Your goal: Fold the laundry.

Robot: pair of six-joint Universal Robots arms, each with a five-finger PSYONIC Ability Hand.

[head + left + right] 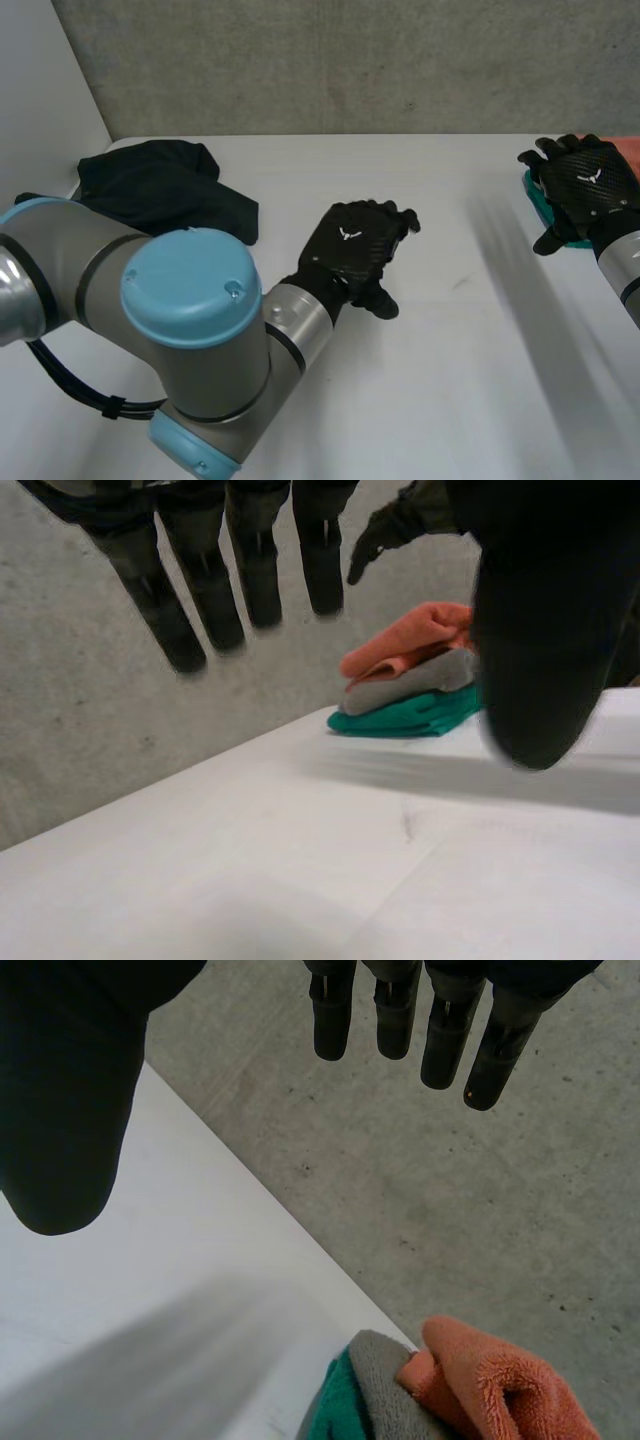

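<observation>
Three stacked towels (410,680) — under right hand (585,185).

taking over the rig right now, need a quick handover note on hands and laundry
Left hand: open, empty, over the bare middle of the white table.
Right hand: open, empty, over the folded stack at the table's right edge.
Done: the stack, orange on grey on teal, looks folded.
Left: the dark garment lies crumpled at the far left, not yet folded.
</observation>
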